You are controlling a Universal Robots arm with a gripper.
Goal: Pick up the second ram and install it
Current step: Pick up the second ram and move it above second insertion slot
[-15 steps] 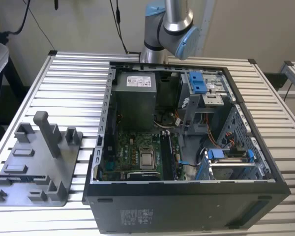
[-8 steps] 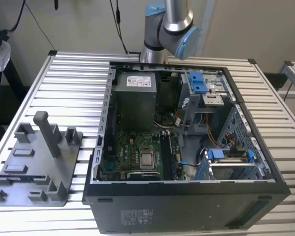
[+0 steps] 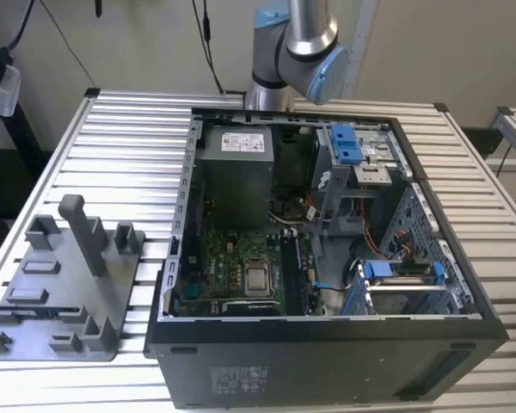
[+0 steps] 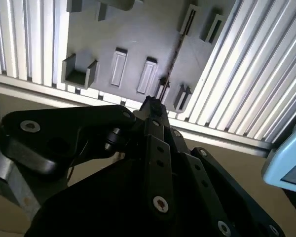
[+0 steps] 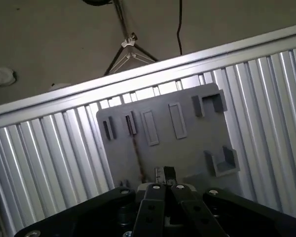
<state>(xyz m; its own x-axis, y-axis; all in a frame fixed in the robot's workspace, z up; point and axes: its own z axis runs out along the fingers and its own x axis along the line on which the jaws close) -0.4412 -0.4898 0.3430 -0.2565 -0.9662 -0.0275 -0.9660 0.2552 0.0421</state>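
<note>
The second ram stands on edge in a slot of the grey holder tray, seen as a thin dark line. The second wrist view has the same ram running across the tray. In the exterior view it is a dark strip near the front edge of the tray. My gripper hangs above the tray, high up and well away from the stick, its fingertips shut together with nothing between them.
An open computer case lies on the ribbed metal table, at the exterior view's right of the tray. Inside are the motherboard, a power supply and blue drive clips. The arm's base stands behind the case.
</note>
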